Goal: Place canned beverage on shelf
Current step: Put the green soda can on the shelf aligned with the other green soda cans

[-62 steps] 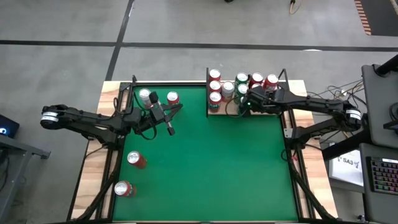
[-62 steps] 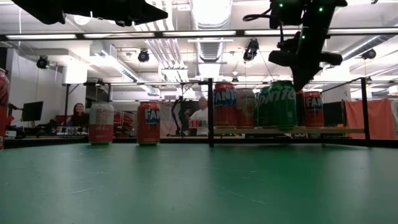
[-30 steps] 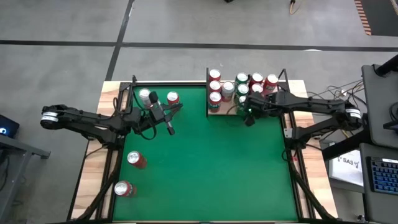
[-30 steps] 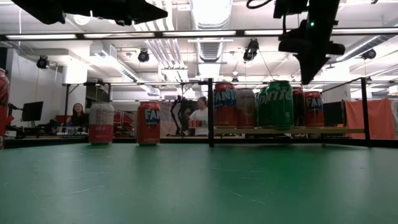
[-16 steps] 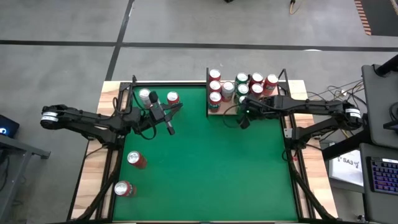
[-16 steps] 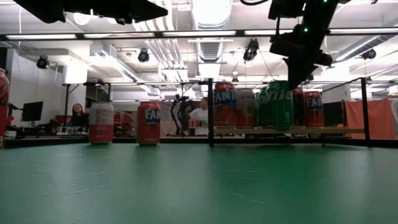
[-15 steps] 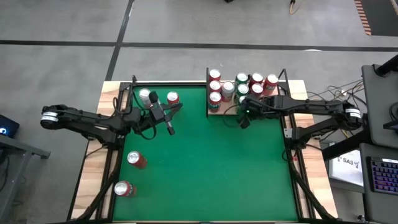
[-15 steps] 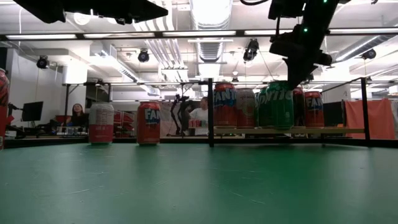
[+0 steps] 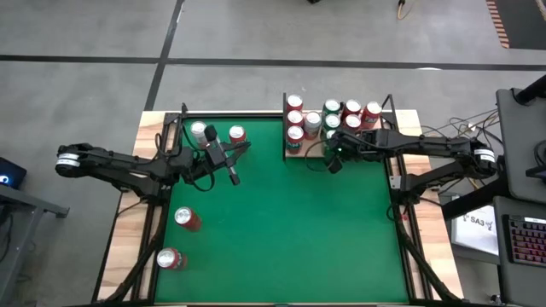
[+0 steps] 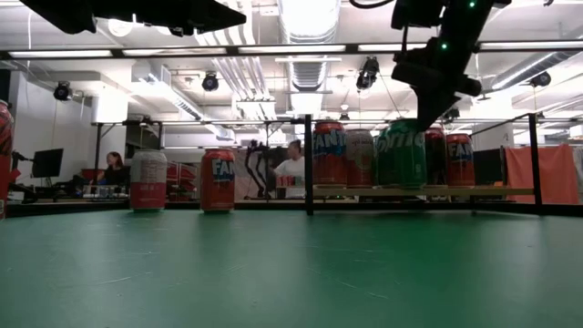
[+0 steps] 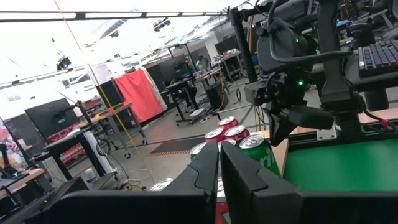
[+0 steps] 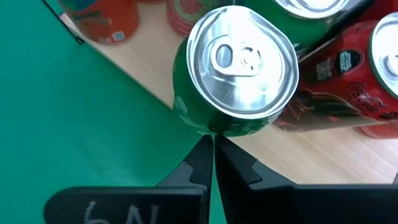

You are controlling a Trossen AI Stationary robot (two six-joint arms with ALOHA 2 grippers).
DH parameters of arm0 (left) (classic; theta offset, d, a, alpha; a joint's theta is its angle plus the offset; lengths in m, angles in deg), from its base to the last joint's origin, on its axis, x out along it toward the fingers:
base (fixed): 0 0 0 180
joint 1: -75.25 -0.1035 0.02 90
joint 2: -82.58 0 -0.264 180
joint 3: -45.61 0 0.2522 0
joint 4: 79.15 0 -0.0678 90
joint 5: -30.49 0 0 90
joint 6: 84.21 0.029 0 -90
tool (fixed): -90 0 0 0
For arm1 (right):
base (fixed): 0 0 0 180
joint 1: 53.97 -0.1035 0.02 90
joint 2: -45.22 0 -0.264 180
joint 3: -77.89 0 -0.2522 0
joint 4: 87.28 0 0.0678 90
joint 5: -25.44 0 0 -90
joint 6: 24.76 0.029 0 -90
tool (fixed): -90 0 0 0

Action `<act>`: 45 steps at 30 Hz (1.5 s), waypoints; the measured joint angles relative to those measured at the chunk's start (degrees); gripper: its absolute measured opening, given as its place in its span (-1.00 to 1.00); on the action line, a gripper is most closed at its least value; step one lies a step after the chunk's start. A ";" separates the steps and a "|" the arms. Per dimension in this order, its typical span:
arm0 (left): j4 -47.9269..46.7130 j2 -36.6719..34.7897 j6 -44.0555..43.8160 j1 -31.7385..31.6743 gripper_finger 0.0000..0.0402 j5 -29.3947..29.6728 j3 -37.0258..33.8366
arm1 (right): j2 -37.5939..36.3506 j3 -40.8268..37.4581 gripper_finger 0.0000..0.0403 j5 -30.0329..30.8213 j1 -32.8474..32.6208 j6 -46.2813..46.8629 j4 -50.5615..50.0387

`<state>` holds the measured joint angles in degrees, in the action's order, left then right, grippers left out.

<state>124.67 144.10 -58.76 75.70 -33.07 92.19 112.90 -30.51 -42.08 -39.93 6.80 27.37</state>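
Just above the green can (image 12: 235,78) the right gripper (image 12: 210,144) hangs with fingers closed and empty; that can stands on the shelf (image 9: 310,150). Next likely calls for fetching another can (image 9: 186,218). The left gripper (image 9: 235,179), also closed, waits over the table.

1. You can see the right gripper (image 9: 333,162) has drawn back off the shelf (image 9: 313,151) — two seconds ago it hung over the cans, now it sits at the front edge.
2. It has kept its height — jaws shut, just beside the green can (image 12: 233,78).
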 joint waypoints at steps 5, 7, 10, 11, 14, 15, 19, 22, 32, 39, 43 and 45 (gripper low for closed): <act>0.00 0.00 0.00 0.00 -0.99 0.00 0.02 | 0.26 0.00 -0.96 0.31 0.65 -0.63 0.43; 0.00 0.00 0.00 0.00 -0.99 0.00 0.04 | 0.71 0.00 -0.96 0.87 0.86 -1.03 0.62; 0.00 0.00 0.00 0.00 -0.99 -0.01 0.04 | 1.72 0.00 -0.96 1.37 0.90 -1.71 1.03; 0.00 0.00 0.00 0.00 -0.99 0.00 0.04 | 1.91 0.00 -0.96 1.35 0.91 -1.77 1.02; 0.00 0.00 0.00 0.00 -0.99 0.00 0.04 | 1.88 -0.02 -0.96 1.33 0.91 -2.10 0.89; 0.00 0.00 0.04 0.00 -0.99 0.00 0.04 | 1.73 0.18 -0.96 1.33 0.91 -1.93 0.48; 0.00 0.00 0.42 0.00 -0.99 0.00 0.04 | 1.43 2.00 -0.96 1.29 0.89 -1.23 -1.94; 0.05 0.00 0.39 -0.01 -0.99 -0.01 0.16 | 1.37 4.14 -0.96 1.15 0.47 0.29 -4.09; 0.02 0.00 0.33 0.00 -0.99 0.00 0.17 | 1.39 8.02 -0.96 1.03 -3.84 3.46 -0.99; 0.00 0.00 0.39 0.00 -0.99 -0.02 0.17 | 4.46 7.45 -0.96 1.69 -3.55 0.09 9.44; -0.02 0.00 0.41 0.00 -0.99 -0.01 0.17 | 7.68 7.43 -0.96 2.96 -2.30 -2.21 10.73; -0.02 0.00 0.42 0.00 -0.99 -0.02 0.17 | 9.27 7.41 -0.96 4.84 -1.69 -2.29 9.66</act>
<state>124.65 144.10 -58.34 75.70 -33.09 92.37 122.16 -23.10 -37.24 -41.61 4.51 37.03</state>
